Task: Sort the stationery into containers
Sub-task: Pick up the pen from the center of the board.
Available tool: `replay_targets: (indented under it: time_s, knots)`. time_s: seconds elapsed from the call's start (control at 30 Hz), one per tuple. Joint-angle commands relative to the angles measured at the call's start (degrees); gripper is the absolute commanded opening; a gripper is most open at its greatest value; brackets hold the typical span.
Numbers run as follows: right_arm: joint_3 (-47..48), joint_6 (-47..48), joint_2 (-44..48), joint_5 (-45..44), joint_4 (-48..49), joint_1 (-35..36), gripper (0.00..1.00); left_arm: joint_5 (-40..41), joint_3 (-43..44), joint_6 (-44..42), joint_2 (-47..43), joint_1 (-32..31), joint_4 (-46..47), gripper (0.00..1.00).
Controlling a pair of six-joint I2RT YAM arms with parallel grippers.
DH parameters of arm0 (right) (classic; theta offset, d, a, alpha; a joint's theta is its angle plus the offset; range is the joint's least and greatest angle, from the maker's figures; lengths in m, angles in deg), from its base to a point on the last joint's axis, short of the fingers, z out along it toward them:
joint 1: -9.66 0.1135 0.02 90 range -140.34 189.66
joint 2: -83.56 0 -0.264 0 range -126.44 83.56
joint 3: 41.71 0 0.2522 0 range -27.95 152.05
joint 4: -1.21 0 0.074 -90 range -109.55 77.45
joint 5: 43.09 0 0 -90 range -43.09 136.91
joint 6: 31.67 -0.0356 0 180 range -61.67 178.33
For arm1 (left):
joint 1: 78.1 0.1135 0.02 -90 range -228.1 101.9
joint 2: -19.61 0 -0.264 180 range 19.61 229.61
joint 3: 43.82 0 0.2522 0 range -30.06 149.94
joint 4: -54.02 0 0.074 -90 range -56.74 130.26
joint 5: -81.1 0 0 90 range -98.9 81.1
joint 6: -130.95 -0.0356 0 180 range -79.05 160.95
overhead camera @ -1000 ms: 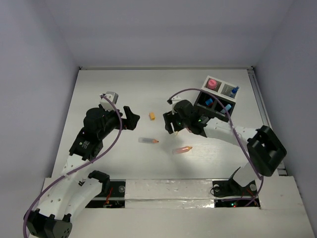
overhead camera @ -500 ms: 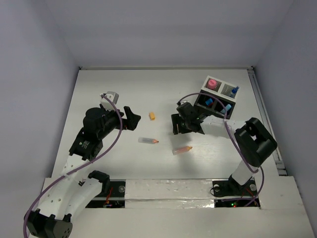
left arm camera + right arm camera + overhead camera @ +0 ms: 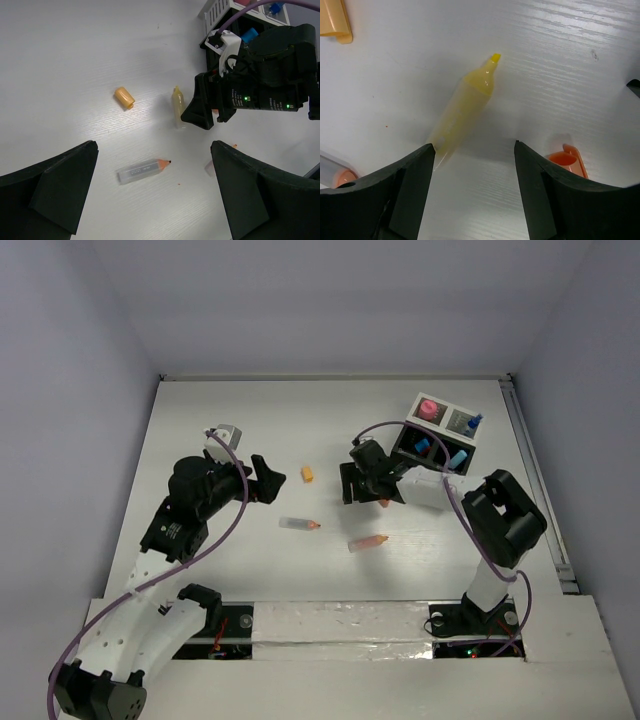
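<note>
The black compartment box (image 3: 441, 436) stands at the back right and holds a pink round piece (image 3: 430, 408) and blue pieces (image 3: 423, 445). My right gripper (image 3: 354, 484) is open, low over a yellow highlighter (image 3: 465, 107) lying on the table. The highlighter's rear end lies by the left fingertip (image 3: 422, 157). It also shows in the left wrist view (image 3: 177, 106). My left gripper (image 3: 266, 480) is open and empty, above a clear orange-tipped stick (image 3: 144, 170), which also shows in the top view (image 3: 299, 524). An orange stick (image 3: 368, 541) lies nearer the front.
A small orange-yellow cap (image 3: 307, 475) lies between the two grippers and shows in the left wrist view (image 3: 124, 97). A small orange piece (image 3: 566, 161) lies by my right gripper's right finger. The box corner (image 3: 220, 7) is just behind the right gripper (image 3: 207, 107).
My right arm has folded in, its elbow swinging left toward the box, and the gripper has settled over the yellow highlighter. The left arm has not moved.
</note>
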State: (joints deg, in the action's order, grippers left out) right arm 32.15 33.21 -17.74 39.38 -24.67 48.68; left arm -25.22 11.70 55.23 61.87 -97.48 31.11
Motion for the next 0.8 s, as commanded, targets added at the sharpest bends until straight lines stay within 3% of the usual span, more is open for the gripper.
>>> replay_targets:
  time_s: [0.0, 0.2, 0.43, 0.63, 0.77]
  knots:
    - [1.8, 0.3, 0.7, -0.7, -1.2, 0.1, 0.71, -1.0, 0.6, 0.4, -0.4, 0.3, 2.8, 0.95]
    - [2.8, 0.1, 2.2, 0.1, -0.1, 0.1, 0.64, -1.3, 0.6, 0.5, -0.8, 0.3, 2.9, 0.95]
    - [3.6, -0.9, 3.6, 0.0, 3.0, 0.1, 0.67, -2.1, 0.6, 0.5, -1.0, 0.3, 3.3, 0.95]
    - [5.4, -0.9, -0.7, -1.4, 2.8, 0.1, 0.7, -2.1, 0.4, 0.5, -1.1, 0.3, 3.3, 0.95]
    - [7.6, -0.4, -4.4, -2.9, 1.2, 0.1, 0.66, -2.1, 0.4, 0.5, -1.1, 0.3, 3.3, 0.95]
